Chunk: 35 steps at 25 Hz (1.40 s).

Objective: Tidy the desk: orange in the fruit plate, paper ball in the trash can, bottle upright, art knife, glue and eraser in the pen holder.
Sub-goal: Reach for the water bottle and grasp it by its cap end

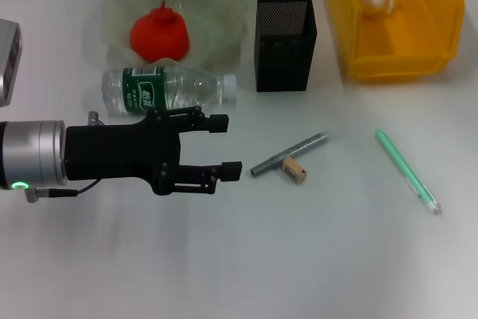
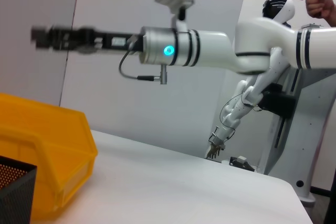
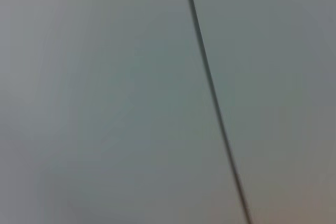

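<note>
Fingers: left gripper (image 1: pixel 224 146) spread wide, empty, just beside the lying bottle (image 1: pixel 169 89).
Bottle: light, smooth, rolls easily; grasp mid-body.
Right gripper: open.

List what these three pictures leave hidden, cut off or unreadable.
1. The right gripper: out of the head view; the right wrist view shows only a blank grey surface.
2. Bottle label print: too small in the head view.
3. Pen holder contents: dark inside.
4. Right gripper: blurred in the left wrist view.
</note>
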Each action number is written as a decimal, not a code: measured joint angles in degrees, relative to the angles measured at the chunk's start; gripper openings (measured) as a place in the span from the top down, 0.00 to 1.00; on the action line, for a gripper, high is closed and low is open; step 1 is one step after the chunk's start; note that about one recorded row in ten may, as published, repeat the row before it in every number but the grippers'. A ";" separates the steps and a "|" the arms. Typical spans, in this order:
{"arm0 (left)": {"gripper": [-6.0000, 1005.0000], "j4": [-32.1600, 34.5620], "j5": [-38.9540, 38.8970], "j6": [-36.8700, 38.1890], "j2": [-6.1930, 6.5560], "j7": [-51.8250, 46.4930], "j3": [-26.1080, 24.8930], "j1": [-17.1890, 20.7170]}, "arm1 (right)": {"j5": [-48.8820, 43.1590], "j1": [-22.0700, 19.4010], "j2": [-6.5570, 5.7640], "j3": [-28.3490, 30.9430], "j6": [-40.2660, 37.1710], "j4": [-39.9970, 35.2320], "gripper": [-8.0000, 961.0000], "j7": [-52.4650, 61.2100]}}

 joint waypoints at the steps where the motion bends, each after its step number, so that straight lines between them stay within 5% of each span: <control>1: 0.20 0.04 0.00 -0.03 -0.04 0.01 -0.01 -0.06 | 4.73 -0.56 -0.31 -0.01 -3.43 1.79 0.15 -3.68; 5: 0.21 0.47 0.00 -0.14 -0.12 0.04 -0.05 -0.13 | 14.38 -2.44 -1.56 0.00 -18.55 8.17 0.15 -13.77; 11: 0.21 0.69 0.00 -0.75 -0.28 0.23 -0.10 -0.19 | 7.06 -5.36 -2.85 -2.22 -34.83 11.69 0.15 -17.48; 17: 0.21 0.71 0.00 -1.55 -0.32 0.73 -0.10 -0.34 | -6.48 -6.61 -2.73 -2.32 -37.71 11.88 0.15 -17.27; 21: 0.22 0.77 0.04 -2.31 -0.32 0.76 -0.10 -0.34 | -12.92 -8.95 -1.30 -2.16 -35.60 12.11 0.15 -19.90; 35: 0.23 3.22 0.56 -5.81 -0.05 -1.70 -0.10 -1.51 | -13.41 -11.73 0.02 -2.29 -29.17 15.90 0.15 -28.24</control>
